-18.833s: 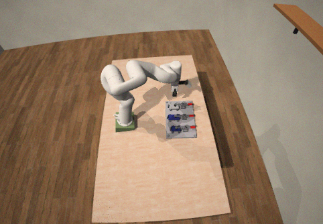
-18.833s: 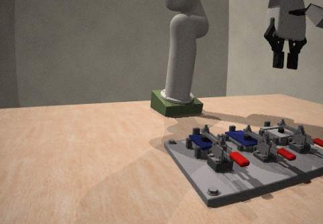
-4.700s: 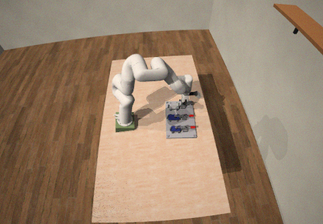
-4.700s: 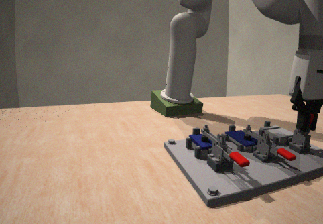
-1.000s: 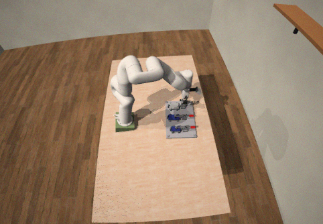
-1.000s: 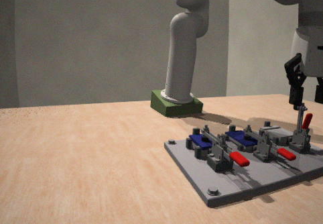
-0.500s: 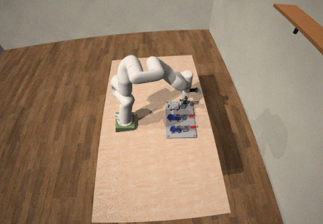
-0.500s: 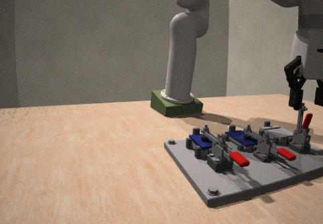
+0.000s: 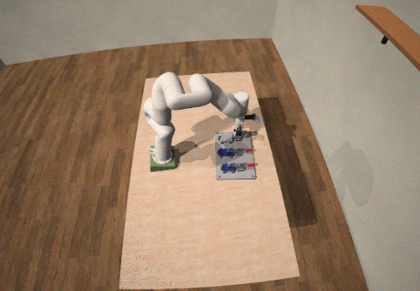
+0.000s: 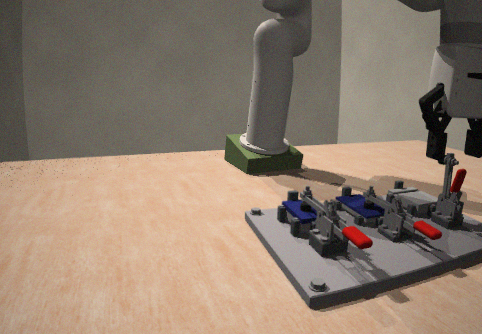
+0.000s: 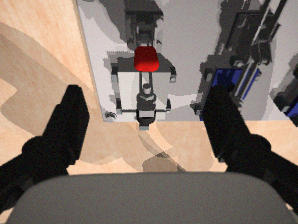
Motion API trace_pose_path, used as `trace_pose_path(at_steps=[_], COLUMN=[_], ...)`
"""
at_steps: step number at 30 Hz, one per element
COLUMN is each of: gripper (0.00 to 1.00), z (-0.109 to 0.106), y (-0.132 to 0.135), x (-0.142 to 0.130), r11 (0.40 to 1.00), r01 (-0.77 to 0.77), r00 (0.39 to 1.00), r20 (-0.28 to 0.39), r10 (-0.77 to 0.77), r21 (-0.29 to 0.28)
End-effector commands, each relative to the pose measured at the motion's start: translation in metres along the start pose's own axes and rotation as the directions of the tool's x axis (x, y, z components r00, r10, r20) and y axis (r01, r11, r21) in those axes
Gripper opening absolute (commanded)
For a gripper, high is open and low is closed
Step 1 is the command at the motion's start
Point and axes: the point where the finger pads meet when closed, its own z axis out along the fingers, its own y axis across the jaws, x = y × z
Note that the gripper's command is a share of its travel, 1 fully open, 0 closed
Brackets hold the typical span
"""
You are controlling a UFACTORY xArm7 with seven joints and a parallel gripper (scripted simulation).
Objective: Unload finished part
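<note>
The finished part (image 9: 226, 138) (image 10: 417, 199) (image 11: 127, 91), pale grey, sits in the end nest of the fixture plate (image 9: 235, 175) (image 10: 295, 252) (image 11: 185, 25). Its clamp stands open, arm upright, with its red handle (image 10: 458, 180) (image 11: 146, 59) raised. Two blue blanks, the middle one (image 9: 225, 152) (image 10: 356, 204) (image 11: 223, 80) and the far-end one (image 9: 227, 168) (image 10: 298, 210), sit in their nests under lowered clamp arms, red handles down. Exact seating on the pads cannot be told. My gripper (image 10: 455, 157) (image 11: 146, 100) is open and empty, above the finished part's raised clamp, fingers to either side of it in the wrist view.
The raised clamp arm (image 10: 449, 169) reaches up close to fingertip height. The middle clamp's red handle (image 10: 427, 229) and the end clamp's red handle (image 10: 357, 237) stick out toward the plate's front edge. Bolt heads stand at the plate corners. The green base block (image 9: 162, 166) (image 10: 272, 164) carries the arm.
</note>
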Motion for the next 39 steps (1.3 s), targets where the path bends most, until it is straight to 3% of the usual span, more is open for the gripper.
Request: trace_pose_path(at_steps=[1, 23, 39], gripper=[1.00, 1.00, 1.00], z=[-0.001, -0.001, -0.001], y=[0.000, 0.000, 0.000], x=[-0.006, -0.066, -0.072], r11=[1.000, 1.000, 1.000], r01=[0.000, 0.000, 0.000], r00=[1.000, 1.000, 1.000], r20=[-0.004, -0.004, -0.004], r10=[0.000, 0.000, 0.000], r21=[0.002, 0.002, 0.002])
